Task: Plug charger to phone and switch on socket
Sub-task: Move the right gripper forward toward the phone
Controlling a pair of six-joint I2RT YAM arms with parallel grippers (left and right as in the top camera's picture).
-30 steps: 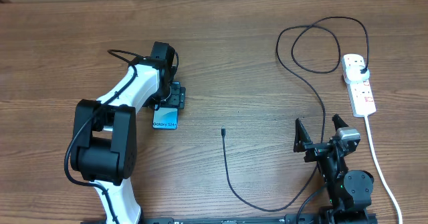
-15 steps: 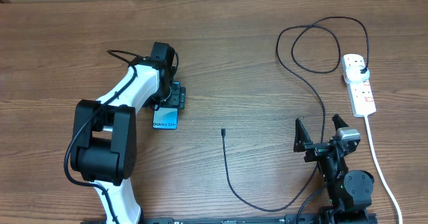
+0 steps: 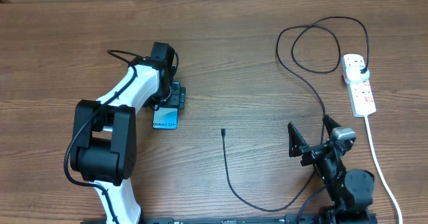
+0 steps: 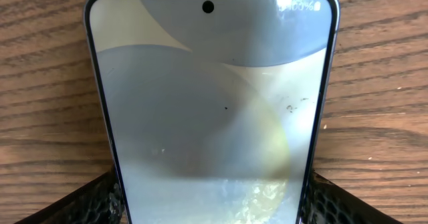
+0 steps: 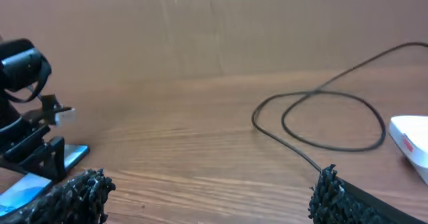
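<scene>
The left hand [image 3: 170, 98] clasps the phone [image 3: 164, 119]: its black, pitted pads [image 4: 100, 198] meet both long edges of the glossy, round-cornered slab, left of centre on the wood-grain worktop [image 3: 241, 70]. The right hand [image 3: 309, 125], lower right, stands released, fingers spread. The charger [image 3: 231, 177], a thin black cable, loops from its tip at centre to the white oblong socket [image 3: 359, 83], upper right.
</scene>
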